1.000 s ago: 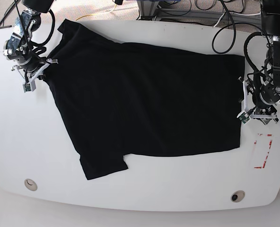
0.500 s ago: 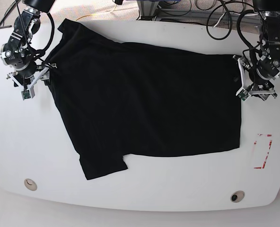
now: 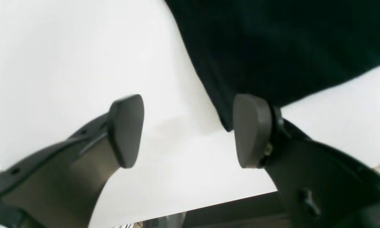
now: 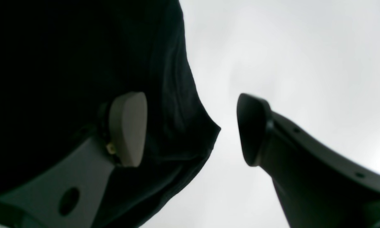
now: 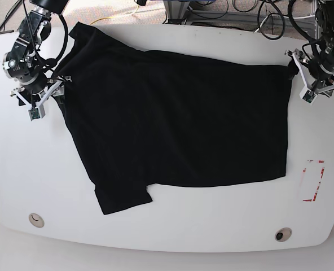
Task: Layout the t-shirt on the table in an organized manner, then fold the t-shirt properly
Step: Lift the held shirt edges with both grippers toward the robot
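White and broad, the table [image 5: 172,237] is carrying the t-shirt [image 5: 172,124] spread flat across its middle, collar end toward the base view's left edge, hem toward the right edge, one sleeve reaching the far-left corner and the other pointing to the near edge; the red tape rectangle [image 5: 313,180] is lying bare near the right edge, just beyond the hem.

My right gripper [image 4: 190,129] is standing with its jaws apart over the far hem corner — a second ago it was pinched shut on that cloth, so I am reading this as a fresh release; the fabric corner is lying loose between my fingers [image 4: 129,126], touching neither pad that I can tell. My left gripper [image 3: 188,129] is also parted, as it was a second ago, holding nothing, and it is now sitting at the far-left corner of the shirt.

Since both ends are now let go and the body is lying smooth, I am judging the laying-out nearly finished — folding is coming next, though the shirt is sitting slightly askew.
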`<state>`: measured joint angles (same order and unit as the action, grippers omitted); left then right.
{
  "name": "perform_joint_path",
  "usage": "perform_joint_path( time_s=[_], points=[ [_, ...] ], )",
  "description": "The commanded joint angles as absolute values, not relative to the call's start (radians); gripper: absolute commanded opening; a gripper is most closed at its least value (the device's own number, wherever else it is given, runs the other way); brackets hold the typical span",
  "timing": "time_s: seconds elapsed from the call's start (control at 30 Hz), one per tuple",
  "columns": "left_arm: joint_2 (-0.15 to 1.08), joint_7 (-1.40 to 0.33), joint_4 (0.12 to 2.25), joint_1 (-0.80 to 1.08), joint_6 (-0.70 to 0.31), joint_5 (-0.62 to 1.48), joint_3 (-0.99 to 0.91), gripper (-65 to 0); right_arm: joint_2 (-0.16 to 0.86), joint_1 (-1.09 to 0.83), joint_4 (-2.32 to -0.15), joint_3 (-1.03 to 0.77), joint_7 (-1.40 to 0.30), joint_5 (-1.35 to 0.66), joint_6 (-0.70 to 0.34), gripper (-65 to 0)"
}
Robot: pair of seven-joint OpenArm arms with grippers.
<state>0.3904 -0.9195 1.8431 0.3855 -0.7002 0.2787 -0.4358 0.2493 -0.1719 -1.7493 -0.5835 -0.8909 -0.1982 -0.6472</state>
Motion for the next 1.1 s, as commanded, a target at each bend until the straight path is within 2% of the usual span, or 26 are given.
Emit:
perform_joint_path(
  time_s=[0.0, 0.7, 0.8, 0.93, 1.07],
  points=[
    [0.404, -0.898, 1.854, 0.383, -0.698, 0.294, -0.433, -24.2, 0.263, -0.166, -1.770, -0.590, -0.871, -0.208, -0.645, -21.9],
    [0.364, -0.898, 1.716, 0.389, -0.698, 0.292, -0.328, -25.0, 0.259, -0.246, -1.888, -0.595, -0.881, -0.211, -0.647, -21.9],
    [0.364, -0.898, 1.715, 0.389, -0.698, 0.292, -0.328, -31.8, 0.240, -0.266, -1.890, -0.611, -0.914, -0.259, -0.647, -21.9],
    [0.364, -0.898, 1.713, 0.387, -0.698, 0.289, -0.328, -46.9, 0.217, -0.275, -1.871, -0.699, -0.951, -0.341, -0.647, -21.9],
    [0.364, -0.898, 1.713, 0.387, -0.698, 0.289, -0.328, -49.9, 0.205, -0.277, -1.837, -0.750, -0.964, -0.387, -0.647, -21.9]
  ],
)
